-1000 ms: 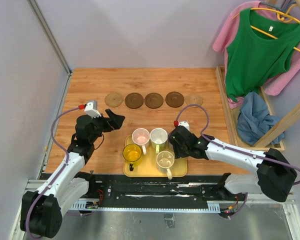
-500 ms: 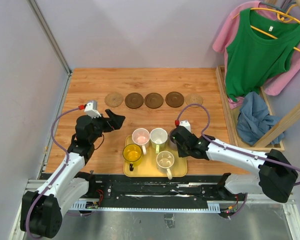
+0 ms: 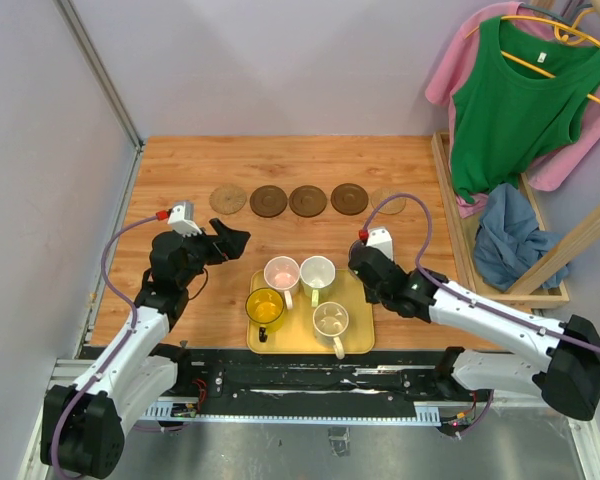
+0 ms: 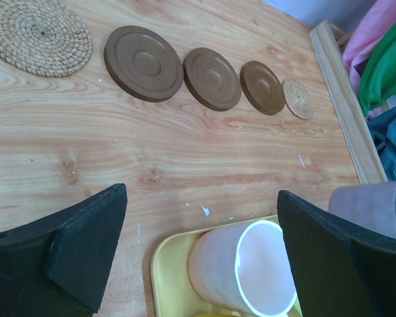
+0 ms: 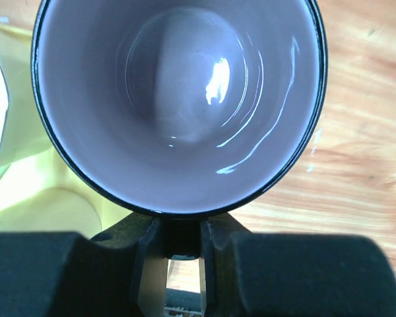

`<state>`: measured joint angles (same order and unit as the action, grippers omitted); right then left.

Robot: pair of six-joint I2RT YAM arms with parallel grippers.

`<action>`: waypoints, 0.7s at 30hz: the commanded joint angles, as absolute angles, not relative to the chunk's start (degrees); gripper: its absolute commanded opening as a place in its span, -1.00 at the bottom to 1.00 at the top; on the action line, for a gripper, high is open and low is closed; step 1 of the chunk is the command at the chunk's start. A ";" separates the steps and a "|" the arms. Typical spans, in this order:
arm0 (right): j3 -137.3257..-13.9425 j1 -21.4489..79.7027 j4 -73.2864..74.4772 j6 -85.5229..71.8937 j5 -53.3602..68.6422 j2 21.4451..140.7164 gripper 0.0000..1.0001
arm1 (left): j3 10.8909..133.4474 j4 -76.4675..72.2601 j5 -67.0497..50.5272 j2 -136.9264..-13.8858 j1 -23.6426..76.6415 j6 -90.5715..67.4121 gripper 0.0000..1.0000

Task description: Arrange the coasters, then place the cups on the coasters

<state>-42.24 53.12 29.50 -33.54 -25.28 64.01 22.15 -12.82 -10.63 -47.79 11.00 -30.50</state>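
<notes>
Five coasters lie in a row at the back: a tan one (image 3: 228,199), three dark brown (image 3: 268,200) (image 3: 308,200) (image 3: 349,198), and a small tan one (image 3: 390,202) partly behind a cable. The yellow tray (image 3: 363,340) holds the pink cup (image 3: 281,272), green-white cup (image 3: 317,272), yellow cup (image 3: 265,308) and cream cup (image 3: 331,320). My right gripper (image 5: 178,247) is shut on the handle of the grey-purple cup (image 5: 178,99), held at the tray's right edge. My left gripper (image 4: 201,198) hangs open just left of the pink cup (image 4: 244,271), holding nothing.
A wooden rack (image 3: 460,250) borders the table on the right, with a green top (image 3: 515,100), pink clothes and a blue cloth (image 3: 510,235). A wall (image 3: 50,200) runs along the left side. The right arm's cable (image 3: 405,205) loops over the rightmost coaster.
My right gripper has closed on the grey-purple cup's handle, and the wrist has moved a little right and toward the back. The left arm has stayed still.
</notes>
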 commanded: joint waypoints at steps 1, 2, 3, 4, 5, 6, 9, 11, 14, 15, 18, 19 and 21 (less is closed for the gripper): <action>-47.84 52.71 28.56 -28.12 -35.90 63.13 -0.99 | 22.80 -15.12 -10.54 -48.08 10.81 -30.66 0.99; -48.54 51.84 28.46 -26.88 -36.36 63.47 -0.99 | 22.89 -15.36 -10.50 -48.45 10.81 -30.66 0.99; -49.12 50.68 28.23 -25.63 -36.50 63.78 -0.99 | 23.04 -15.60 -10.50 -48.67 10.81 -30.67 0.99; -49.58 49.37 27.63 -24.30 -36.34 64.11 -0.99 | 23.17 -15.77 -10.40 -48.95 10.81 -30.63 0.99; -49.65 47.69 26.64 -22.78 -36.00 64.48 -0.99 | 23.35 -16.00 -10.24 -49.14 10.81 -30.55 0.99; -49.66 45.78 25.24 -21.10 -35.12 64.69 -0.99 | 23.42 -16.28 -9.97 -49.49 10.81 -30.46 0.99; -50.31 38.65 20.70 -16.27 -30.91 66.28 -0.99 | 24.49 -16.53 -8.83 -50.78 10.81 -30.00 0.99; -51.29 34.28 17.74 -13.83 -27.86 68.03 -0.99 | 25.34 -16.45 -8.43 -51.92 10.81 -29.81 0.99; -53.30 29.25 13.34 -10.10 -23.92 71.85 -0.99 | 26.33 -16.57 -7.95 -53.48 10.81 -29.62 0.99; -54.21 27.76 12.17 -9.33 -22.45 73.31 -0.99 | 26.48 -16.73 -7.85 -53.89 10.81 -29.58 0.99; -56.87 22.77 9.17 -8.39 -18.16 78.25 -0.99 | 26.84 -17.29 -7.39 -55.21 10.82 -29.45 0.99; -57.78 21.34 8.24 -8.37 -16.72 79.82 -0.99 | 26.95 -17.48 -7.30 -55.72 10.81 -29.44 0.99; -59.79 18.73 6.97 -8.18 -13.74 83.79 -0.98 | 27.19 -17.79 -7.50 -56.80 10.85 -29.44 0.99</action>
<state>-54.72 23.51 15.53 -11.22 -19.92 79.33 25.23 -15.33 -8.32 -55.18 11.00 -30.28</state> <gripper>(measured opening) 0.194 0.994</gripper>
